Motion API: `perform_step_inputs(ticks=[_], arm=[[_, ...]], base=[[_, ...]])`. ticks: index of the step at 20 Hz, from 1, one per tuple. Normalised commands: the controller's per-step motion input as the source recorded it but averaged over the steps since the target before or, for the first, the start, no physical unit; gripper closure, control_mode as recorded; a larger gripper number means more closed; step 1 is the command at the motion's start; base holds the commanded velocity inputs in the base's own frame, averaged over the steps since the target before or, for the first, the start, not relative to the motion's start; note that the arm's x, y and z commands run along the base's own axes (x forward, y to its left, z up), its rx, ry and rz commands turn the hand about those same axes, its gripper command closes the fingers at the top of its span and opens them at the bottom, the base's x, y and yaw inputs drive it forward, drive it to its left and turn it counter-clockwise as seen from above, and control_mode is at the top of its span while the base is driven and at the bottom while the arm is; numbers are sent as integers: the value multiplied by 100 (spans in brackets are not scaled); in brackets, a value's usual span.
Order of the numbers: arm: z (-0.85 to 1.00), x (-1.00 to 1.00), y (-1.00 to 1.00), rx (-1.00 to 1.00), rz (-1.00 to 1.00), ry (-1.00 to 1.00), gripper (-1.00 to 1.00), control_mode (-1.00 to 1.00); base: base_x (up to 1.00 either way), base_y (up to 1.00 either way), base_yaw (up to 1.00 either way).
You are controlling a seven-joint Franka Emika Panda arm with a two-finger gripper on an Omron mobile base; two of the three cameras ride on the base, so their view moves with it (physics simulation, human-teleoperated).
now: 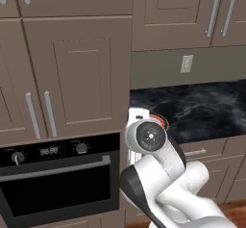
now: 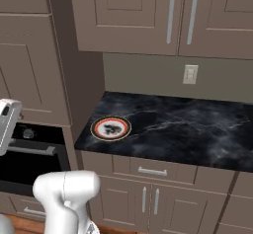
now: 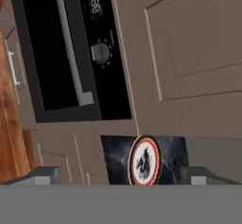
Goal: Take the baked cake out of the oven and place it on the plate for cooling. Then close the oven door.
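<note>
The oven door point(image 1: 57, 191) is sitting shut in the oven point(image 1: 60, 179), its silver bar handle point(image 1: 55, 169) running horizontally. Right of the oven, the plate point(image 2: 111, 128) is lying flat on the black marble counter point(image 2: 188, 129). The gripper point(image 3: 120, 176) is hanging with fingers spread, grasping nothing.

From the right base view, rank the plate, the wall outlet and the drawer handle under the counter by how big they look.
1. plate, clearly largest.
2. and 3. drawer handle and wall outlet look about alike: the handle is longer but thin, the outlet more compact, so I won't rank them.
</note>
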Motion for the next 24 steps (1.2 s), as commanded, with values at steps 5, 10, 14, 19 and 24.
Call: perform_step_inputs(ticks=[5, 10, 14, 19, 24], arm=[[-38, 26, 39, 0, 10, -6, -100, -100], [-37, 31, 47, 0, 3, 0, -100, -100], [-37, 27, 61, 0, 0, 0, -100, -100], [-37, 24, 67, 0, 0, 0, -100, -100], [-42, 23, 64, 0, 0, 0, -100, -100]], base=[[0, 0, 0], [0, 0, 0], [0, 0, 0], [0, 0, 0], [0, 0, 0]])
